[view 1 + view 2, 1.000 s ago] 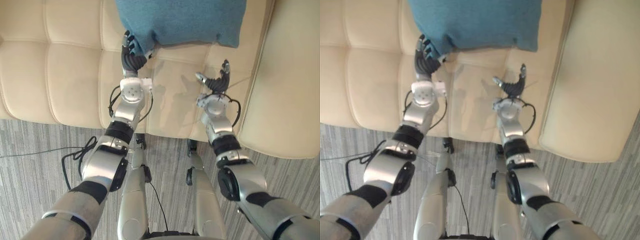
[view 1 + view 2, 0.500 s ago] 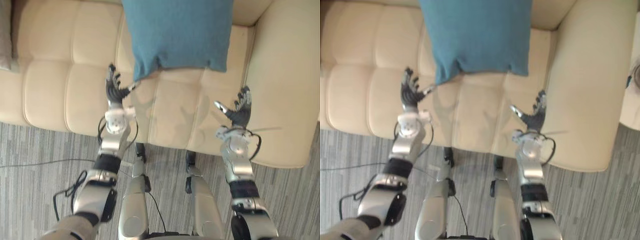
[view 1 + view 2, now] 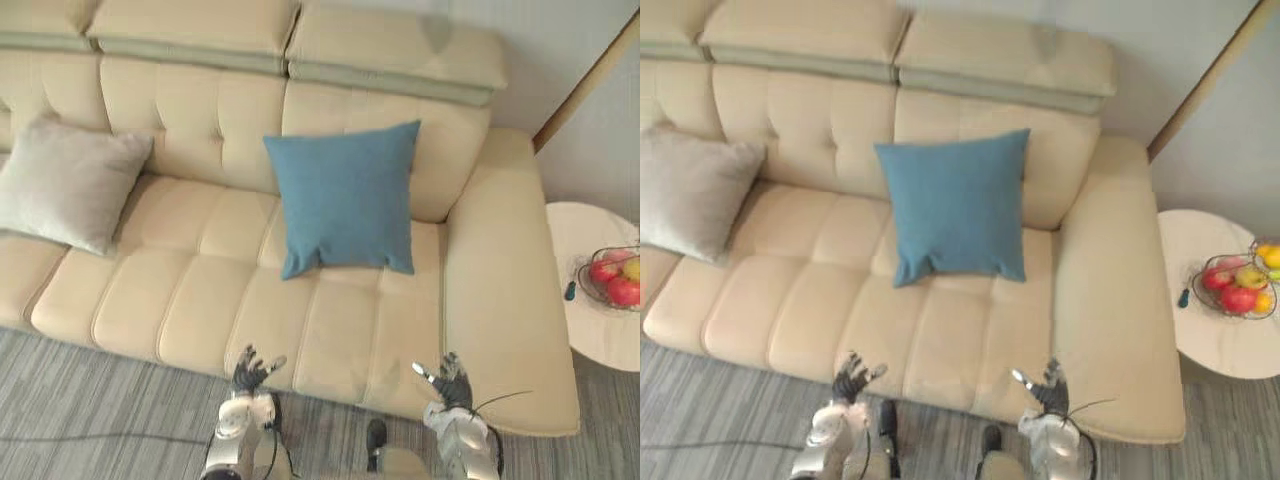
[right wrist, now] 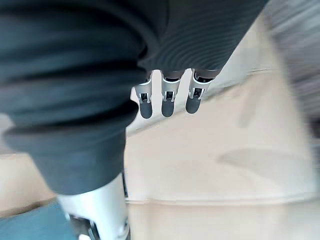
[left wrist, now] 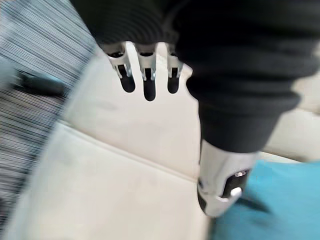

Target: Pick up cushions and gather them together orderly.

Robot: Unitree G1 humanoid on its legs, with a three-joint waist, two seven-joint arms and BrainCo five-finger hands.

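Wide, empty left hand and right hand at bottom; blue cushion centre, grey cushion upper left, fruit basket right edge.

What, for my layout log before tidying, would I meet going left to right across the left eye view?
grey cushion → blue cushion → sofa armrest → fruit basket, standing on the side table
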